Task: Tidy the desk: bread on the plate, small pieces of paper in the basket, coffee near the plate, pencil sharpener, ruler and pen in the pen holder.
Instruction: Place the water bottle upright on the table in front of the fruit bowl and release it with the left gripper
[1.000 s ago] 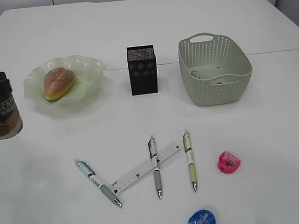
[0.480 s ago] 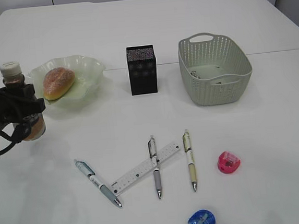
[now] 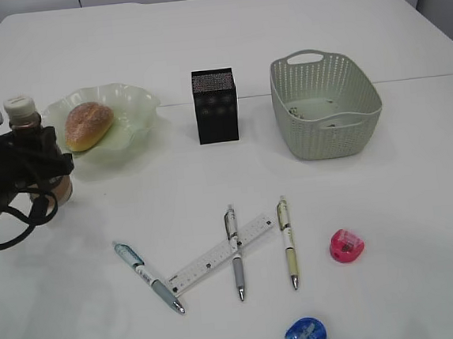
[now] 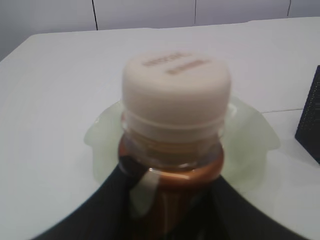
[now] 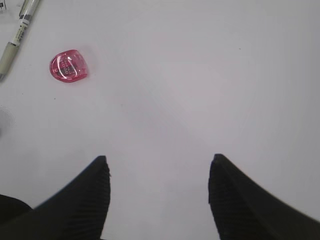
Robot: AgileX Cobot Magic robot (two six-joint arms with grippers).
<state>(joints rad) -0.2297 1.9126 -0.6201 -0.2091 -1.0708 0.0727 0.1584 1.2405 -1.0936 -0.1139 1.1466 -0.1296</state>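
One brown coffee bottle w/ white cap [image 3: 36,150] clamped in left gripper [image 3: 32,167], upright, far left of frame, just beside ruffled green glass plate [image 3: 130,106] to its upper right. Right gripper [image 5: 159,192] jaws apart, empty.

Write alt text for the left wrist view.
A close-up of a coffee bottle with a cream cap, held between the left gripper's dark fingers. Behind it lies a pale green plate on the white table, with the corner of a black pen holder at the right edge.
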